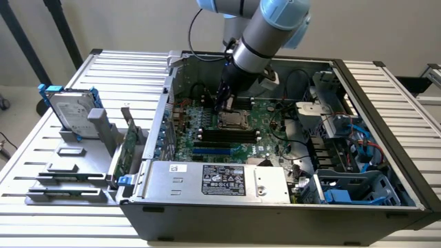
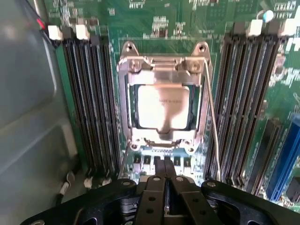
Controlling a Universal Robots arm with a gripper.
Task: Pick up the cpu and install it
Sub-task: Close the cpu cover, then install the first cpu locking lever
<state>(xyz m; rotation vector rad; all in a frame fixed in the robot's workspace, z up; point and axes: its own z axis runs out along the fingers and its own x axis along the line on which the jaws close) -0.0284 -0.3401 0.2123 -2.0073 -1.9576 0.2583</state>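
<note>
Inside the open computer case (image 1: 276,217), our end effector (image 2: 164,169) hangs closed on nothing just above the socket frame (image 2: 164,65), where the cpu (image 2: 163,108) lies flat. We judge good work here means staying square and clear of the thin latch lever (image 2: 212,117).

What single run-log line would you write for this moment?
gripper: shut, empty | cpu: in socket | gripper nearest: cpu

Bright, even light — glare whitens the cpu (image 2: 162,108) top.
</note>
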